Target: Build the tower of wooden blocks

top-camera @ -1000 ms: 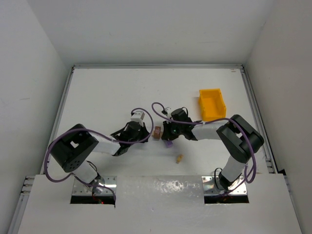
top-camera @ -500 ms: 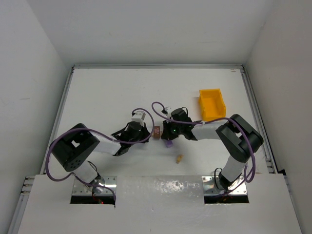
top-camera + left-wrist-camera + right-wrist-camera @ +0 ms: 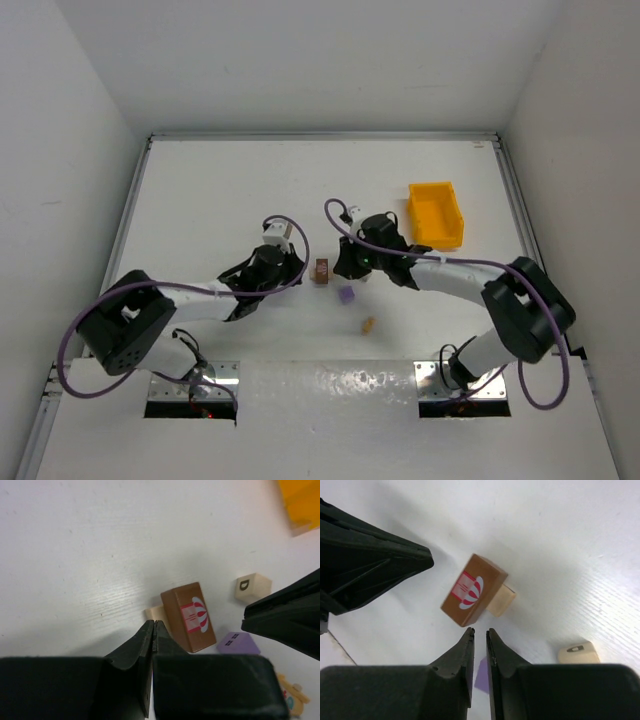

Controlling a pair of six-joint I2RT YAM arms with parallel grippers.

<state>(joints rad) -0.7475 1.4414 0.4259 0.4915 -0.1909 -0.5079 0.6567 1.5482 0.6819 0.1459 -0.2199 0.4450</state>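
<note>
My right gripper (image 3: 480, 631) just cracked open, empty, backing off the brown block (image 3: 472, 590) perched on the tan block (image 3: 502, 599); left gripper (image 3: 154, 625) is clenched empty, so purple block (image 3: 237, 642) looks next.

One brown block (image 3: 322, 270), one purple block (image 3: 346, 295), two tan blocks: lettered cube (image 3: 253, 586), plain longer block; one tan figure piece (image 3: 368, 325), one yellow bin (image 3: 435, 215).

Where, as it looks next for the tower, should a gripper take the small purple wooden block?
Probably from straight above, pinching two opposite side faces of the small purple wooden block: it lies flat, apart from the brown rectangular wooden block, so its sides are free.
</note>
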